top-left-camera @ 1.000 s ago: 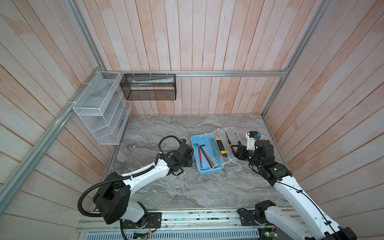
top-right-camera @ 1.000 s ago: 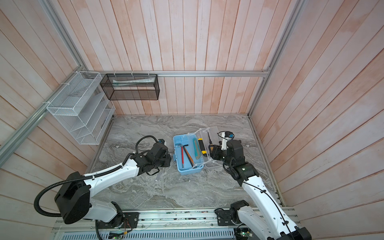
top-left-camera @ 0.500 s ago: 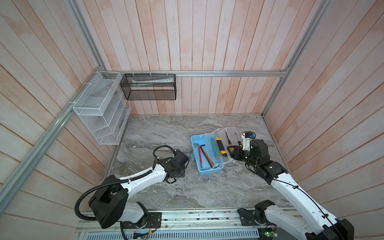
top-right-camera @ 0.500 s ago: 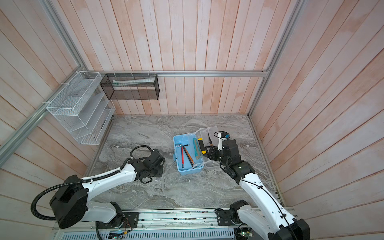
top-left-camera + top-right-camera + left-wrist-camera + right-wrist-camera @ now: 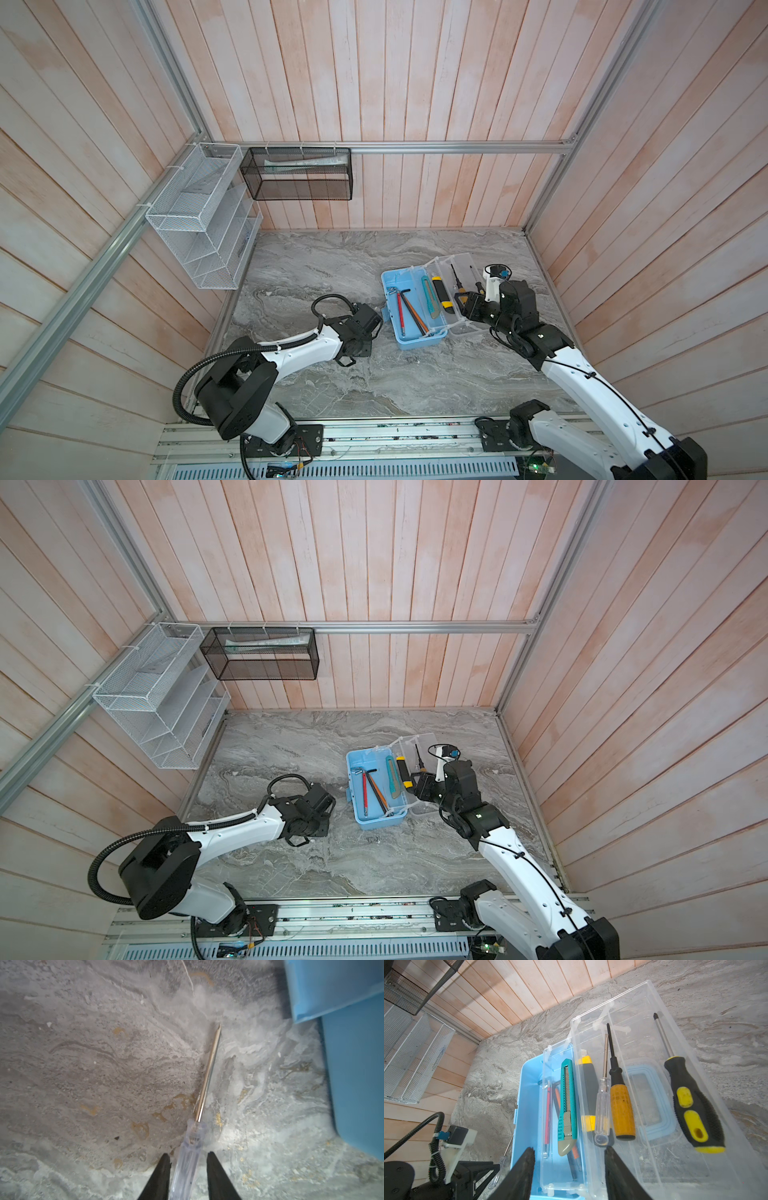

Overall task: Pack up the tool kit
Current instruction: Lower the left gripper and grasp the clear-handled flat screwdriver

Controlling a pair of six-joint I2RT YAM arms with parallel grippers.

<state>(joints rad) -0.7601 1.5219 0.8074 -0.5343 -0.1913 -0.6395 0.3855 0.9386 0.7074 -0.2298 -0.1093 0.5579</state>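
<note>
**Tool kit open on the bench, one screwdriver outside it**

Tool kit box (image 5: 419, 341) sits on the grey bench (image 5: 353, 374), a bit right of the middle in both top views. It is blue. Its clear lid (image 5: 637, 1001) lies flipped open on the side away from my left arm.

I see a red bar (image 5: 401, 311) and an orange one down in the blue part. A teal cutter (image 5: 566, 1103) lies in a clear tray on top of the blue part. A yellow and grey cutter (image 5: 588, 1084) is right beside it. Three tools lie side by side in the lid: a small clear screwdriver (image 5: 602, 1109), an orange screwdriver (image 5: 622, 1109) and a big black and yellow screwdriver (image 5: 695, 1105).

One loose screwdriver (image 5: 192, 1140) lies flat on the bench, just beside the blue box. My left fingers (image 5: 161, 1178) are low over it, one on each side of its clear handle. The gap is narrow. I see a thin strip of bench between each finger and the handle, so they are not pinching it.

My right fingers (image 5: 523, 1174) are about half apart. They are over the near end of the box, where the tray meets the lid. Nothing is pinched between them. I cannot tell if they touch the plastic.
</note>
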